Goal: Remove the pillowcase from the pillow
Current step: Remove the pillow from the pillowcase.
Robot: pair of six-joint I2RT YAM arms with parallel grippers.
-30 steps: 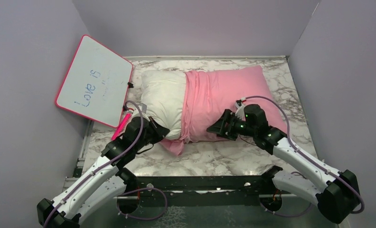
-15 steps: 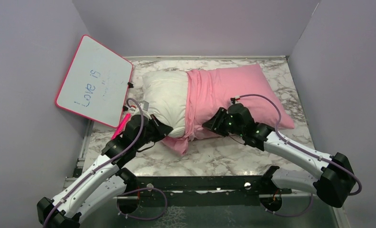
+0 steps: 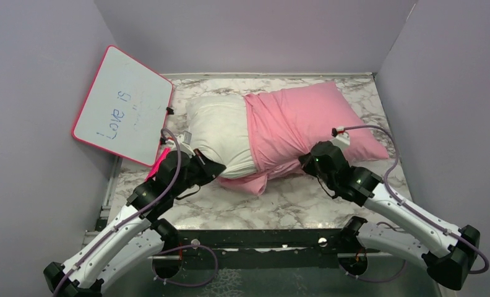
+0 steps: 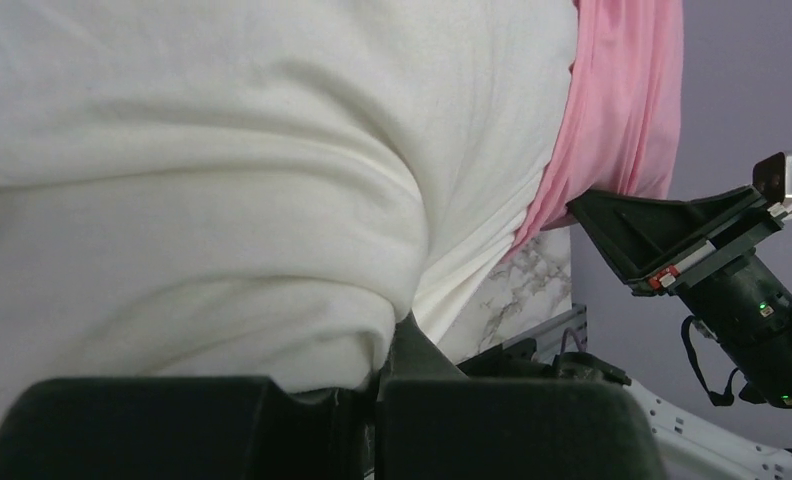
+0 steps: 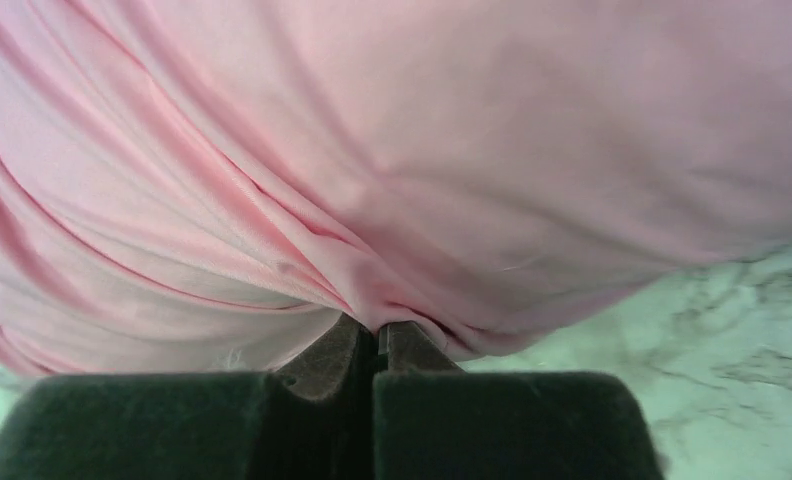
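Left gripper (image 3: 214,168) clamped on the bare white pillow (image 3: 221,127) at its near-left corner. Right gripper (image 5: 377,335) pinched on a pillowcase (image 3: 298,120) fold at the near edge. Pillowcase covers the pillow's right part, mid-table (image 3: 292,204).

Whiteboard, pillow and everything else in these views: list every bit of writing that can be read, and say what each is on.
"Love is": handwritten in blue on the whiteboard with the pink frame, leaning against the left wall.
Fainter marks beside those words on the same board: too faint to read.
Pillow and pillowcase: no writing can be made out in any view.
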